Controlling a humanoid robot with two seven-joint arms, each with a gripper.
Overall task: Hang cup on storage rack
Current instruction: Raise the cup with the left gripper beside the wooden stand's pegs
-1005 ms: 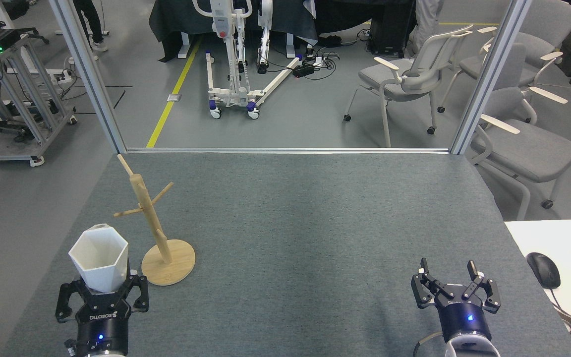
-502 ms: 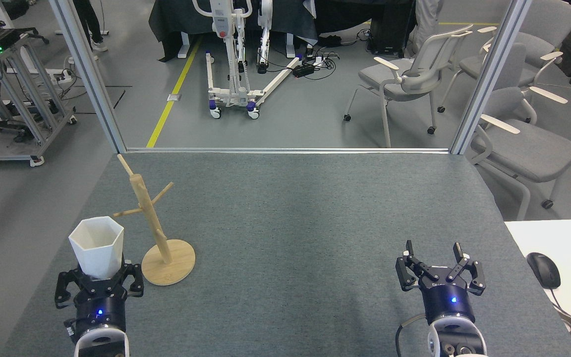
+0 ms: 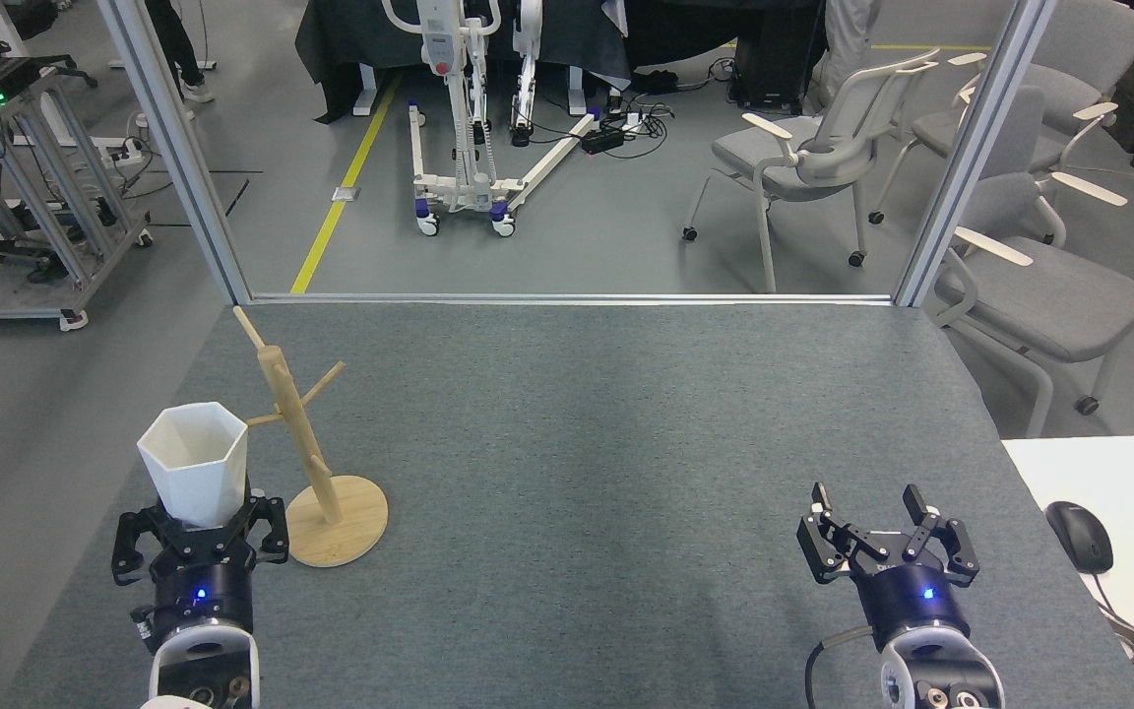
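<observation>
While the cup rides upright: left tool (image 3: 199, 526) clenched round the base of the cup (image 3: 195, 477), hexagonal mouth facing up.
Cup position: directly above the left tool, clear of the table (image 3: 626, 443).
Storage rack (image 3: 309, 463): just right of the left tool, one peg tip beside the cup's rim.
Right tool (image 3: 874, 532): released, fingers spread, holding nothing, well apart from the rack.

We are looking forward and down from our head over the grey felt table (image 3: 606, 443), fairly near; past its far edge we are seeing the lab floor (image 3: 567, 236).
</observation>
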